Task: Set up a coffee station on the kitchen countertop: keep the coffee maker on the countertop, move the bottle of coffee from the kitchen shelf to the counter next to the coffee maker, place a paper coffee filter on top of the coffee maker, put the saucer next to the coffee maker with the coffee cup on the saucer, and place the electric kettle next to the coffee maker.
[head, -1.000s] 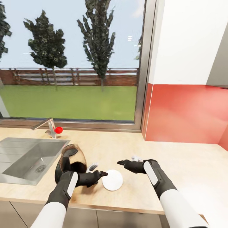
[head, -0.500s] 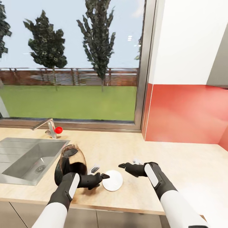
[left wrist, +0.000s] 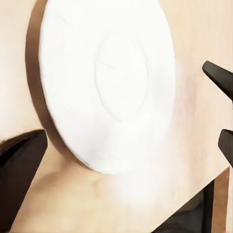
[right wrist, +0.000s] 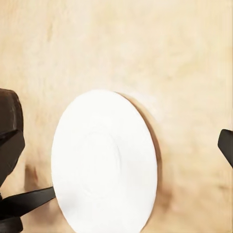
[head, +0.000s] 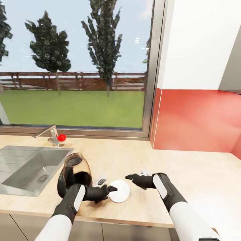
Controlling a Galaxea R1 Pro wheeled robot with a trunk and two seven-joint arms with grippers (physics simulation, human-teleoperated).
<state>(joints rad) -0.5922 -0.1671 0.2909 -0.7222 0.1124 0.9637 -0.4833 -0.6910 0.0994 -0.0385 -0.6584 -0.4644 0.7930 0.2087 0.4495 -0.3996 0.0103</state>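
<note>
While the saucer [head: 119, 191] lies flat on the counter [head: 187, 167], near its front edge and just right of the coffee maker [head: 74, 174], your left gripper [head: 106, 186] has crept down and toward it over the last second. One dark fingertip now sits at the saucer's left rim, and the other finger stands off behind it. In the left wrist view the saucer [left wrist: 109, 82] lies between the two fingers [left wrist: 22, 160], which are spread wide with nothing in them. Whether the near tip touches the rim, you cannot tell.

Your right gripper [head: 137, 174] has barely shifted; it hovers just beyond the saucer's far right side, jaws apart and empty. In its wrist view the saucer [right wrist: 104, 160] lies ahead, with the left fingertips [right wrist: 26, 201] reaching in from the far side.

The coffee maker is upright, a little coffee dark in its glass, close beside the sink [head: 31, 167].

For the task, the saucer already looks placed next to the coffee maker, so this approach reads as a nudge or a regrip, not a carry. A thin flat plate is hard to pinch from the side; a fingertip may push it along the counter instead. No cup, kettle, filter or bottle is on this stretch of counter, so most of the setup remains to be done.
</note>
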